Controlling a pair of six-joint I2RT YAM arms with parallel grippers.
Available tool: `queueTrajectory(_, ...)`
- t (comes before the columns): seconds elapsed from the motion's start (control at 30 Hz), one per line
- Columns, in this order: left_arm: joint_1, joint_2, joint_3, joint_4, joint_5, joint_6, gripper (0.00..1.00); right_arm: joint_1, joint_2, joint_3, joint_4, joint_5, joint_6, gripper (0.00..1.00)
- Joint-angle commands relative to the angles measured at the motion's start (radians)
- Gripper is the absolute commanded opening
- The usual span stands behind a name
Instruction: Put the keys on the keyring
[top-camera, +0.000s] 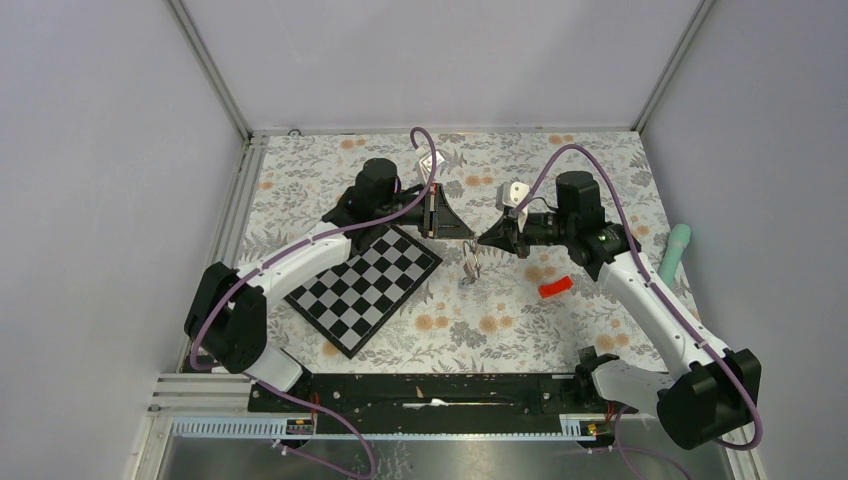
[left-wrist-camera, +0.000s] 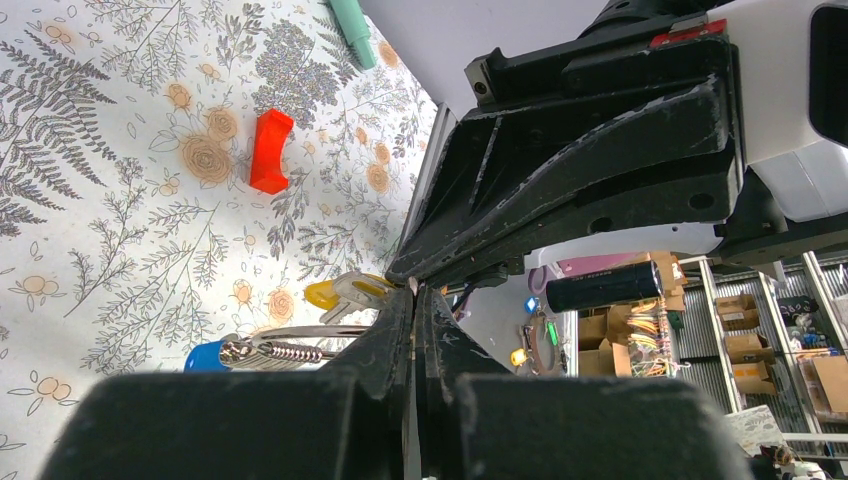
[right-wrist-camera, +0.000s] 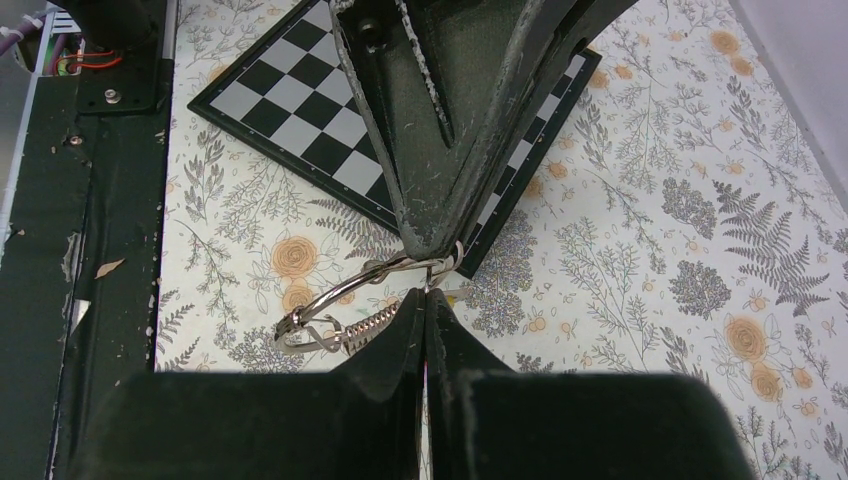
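Setting: grey-walled enclosure; floral-print tabletop (top-camera: 560, 170) with metal rails along the left and near edges.

Item 1, left tool (top-camera: 470, 236): reaches in from the left over the far corner of the chessboard (top-camera: 365, 288). Fingers pressed together, clenched on the keyring. In its own wrist view the ring wire comes out from beside the closed fingertips.

Item 2, right tool (top-camera: 482, 241): reaches in from the right, tip to tip with the left tool. Fingers pressed together, and the tips touch the ring. Whether wire lies between them cannot be told.

Item 3, keyring (right-wrist-camera: 340, 291): thin silver split ring, held at the meeting point of the two tools, just beyond the chessboard's right corner. Its free arc extends away from the tips. A small coiled silver piece (right-wrist-camera: 372, 322) lies along it.

Item 4, keys (top-camera: 470, 267): clustered at the ring, showing just below the tool tips in the top view. The blue-capped key (left-wrist-camera: 205, 356) is at the outer end of the arc and the yellow-headed key (left-wrist-camera: 325, 294) is nearer the tips. How each is threaded is not legible.

Item 5, red block (top-camera: 555, 288): on the tabletop, right of the keys and apart from them.

Item 6, mint-green cylinder (top-camera: 676, 252): at the right edge of the tabletop, beside the right arm.
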Motion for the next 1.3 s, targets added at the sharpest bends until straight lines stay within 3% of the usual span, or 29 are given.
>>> queueTrajectory(0.0, -0.008, 0.000, -0.002, 0.074, 0.009, -0.008, 0.00, 0.009, -0.002, 0.023, 0.041, -0.064, 0.011, 0.00)
queueTrajectory(1.27, -0.021, -0.002, -0.005, 0.080, 0.014, 0.000, 0.00, 0.007, -0.002, 0.028, 0.024, -0.065, 0.001, 0.00)
